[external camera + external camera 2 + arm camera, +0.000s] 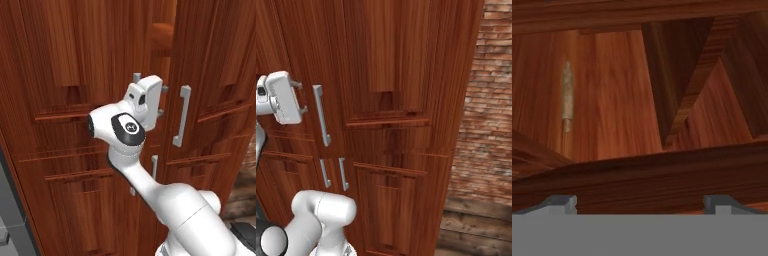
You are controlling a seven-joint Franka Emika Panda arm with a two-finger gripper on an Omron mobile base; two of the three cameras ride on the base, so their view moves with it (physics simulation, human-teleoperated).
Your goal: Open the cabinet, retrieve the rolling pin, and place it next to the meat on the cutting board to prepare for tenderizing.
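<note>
- Hand view: looks into the cabinet (627,110) interior. The rolling pin (567,97) lies on a wooden shelf (612,115), pale against the reddish wood, at the left of this view.
- Hand view: the pin's long axis runs up-and-down in this picture, one knob handle toward the top, the other toward the bottom. The view rolls with the hand, so its direction in the room cannot be told.
- Hand view: a wood edge (662,170) crosses the lower part of the picture, between the finger tips and the shelf. A wedge-shaped inner panel (682,75) stands to the right of the pin, well apart from it.
- Hand view: bare shelf lies on both sides of the pin; nothing touches it.
- Left base view: the gripper (162,100) points at the seam between the doors, level with the long bar handle (181,116). A narrow gap at the top shows a shelf inside (164,35).
- Right base view: the hand sits just left of the same long handle. Two short handles (333,173) sit on the lower doors, and a brick wall (486,100) stands to the right.
- Gripper state: fingers spread wide, one tip at each lower corner of the hand view, gripping nothing.
</note>
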